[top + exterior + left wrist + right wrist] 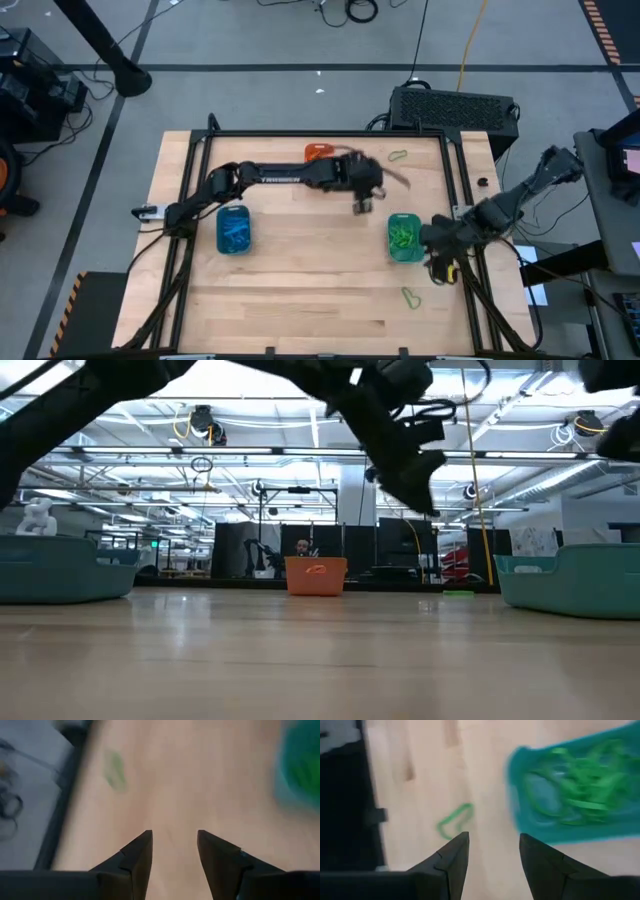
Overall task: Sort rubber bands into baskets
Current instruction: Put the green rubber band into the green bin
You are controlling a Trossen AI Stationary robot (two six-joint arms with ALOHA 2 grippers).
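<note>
My left gripper (362,205) hangs open and empty above the table's middle, between the orange basket (318,152) and the teal-green basket (404,237); its wrist view (174,851) shows bare wood, with a green rubber band (114,769) farther off. My right gripper (436,262) is open and empty at the table's right edge, beside the teal-green basket (580,805), which holds green bands. Another green band (455,820) lies on the wood just ahead of its fingers. The blue basket (234,230), at the left, holds blue bands.
One green band (398,156) lies near the far right corner and another (410,296) near the front right. A black frame (460,180) runs along the table's edges. A black box (455,105) sits behind the far edge. Bare wood spans the table's middle and front.
</note>
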